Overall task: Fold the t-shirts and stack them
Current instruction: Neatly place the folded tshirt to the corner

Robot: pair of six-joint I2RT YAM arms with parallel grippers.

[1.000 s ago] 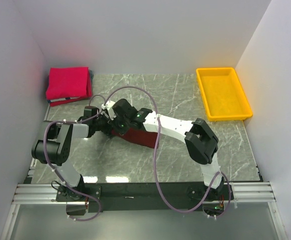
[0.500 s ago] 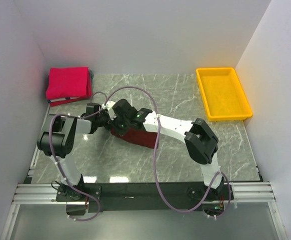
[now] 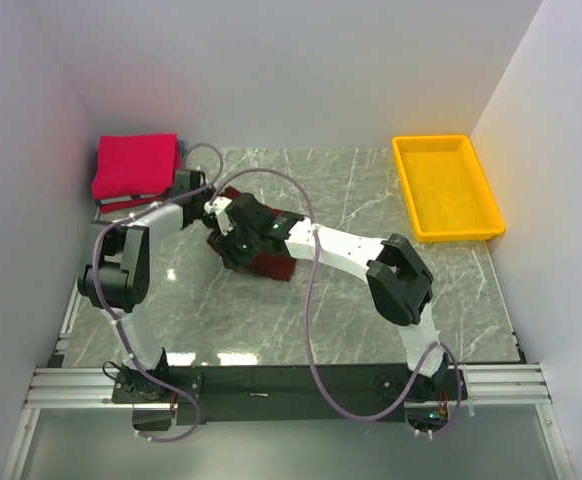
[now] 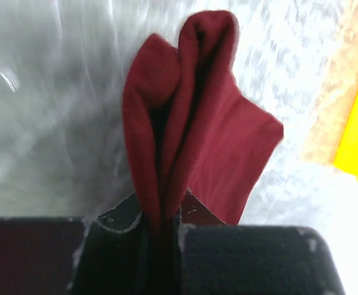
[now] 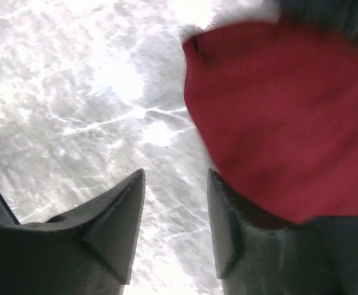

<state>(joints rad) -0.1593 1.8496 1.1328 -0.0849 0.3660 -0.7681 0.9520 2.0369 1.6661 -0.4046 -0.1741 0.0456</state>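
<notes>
White walls point(image 3: 271, 70) box in my grey veined marble table point(image 3: 375, 326), with bare stone running right to the glossy yellow tray point(image 3: 405, 190). The pinkish-red t-shirt point(image 3: 134, 165) lies folded in the far-left corner. Left of centre, my left gripper point(image 4: 163, 224) clamps a soft ridge of the maroon t-shirt point(image 4: 185, 123). My right gripper point(image 5: 176, 178) stands parted over marble, with cloth beside one finger.

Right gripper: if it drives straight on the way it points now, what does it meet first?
Most likely the bare marble table: the right gripper is open with only stone between its fingers. The dark red shirt lies just beside that line; depth is unclear.
</notes>
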